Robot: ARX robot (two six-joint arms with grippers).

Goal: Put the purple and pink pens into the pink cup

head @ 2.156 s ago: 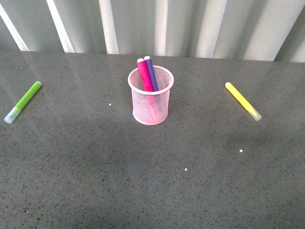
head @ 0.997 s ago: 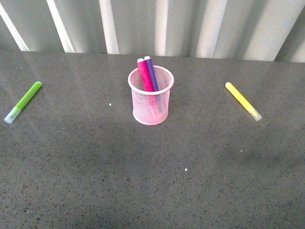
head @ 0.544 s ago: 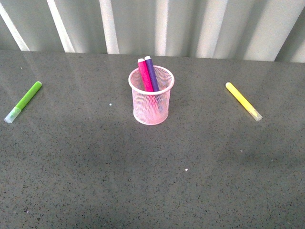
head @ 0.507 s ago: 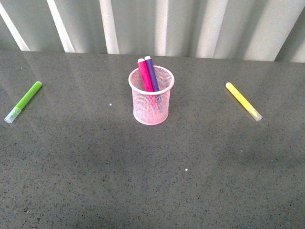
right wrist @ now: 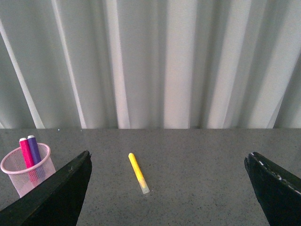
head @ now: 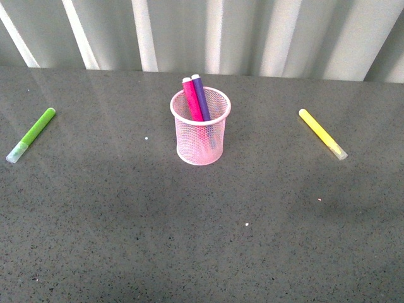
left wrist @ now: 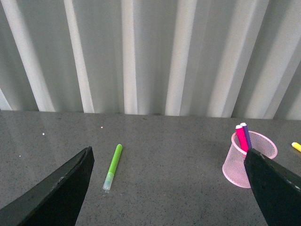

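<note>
Now the cup stands upright in the middle of the table, and both pens lean inside it, side by side, pink left of purple. Far left lies a green marker, far right a yellow marker. Both grippers, left and right, have the fingers wide apart and hold nothing.

The right gripper opened between the earlier pictures and the present one, but no object on the table shifted, and neither arm entered the front view.
</note>
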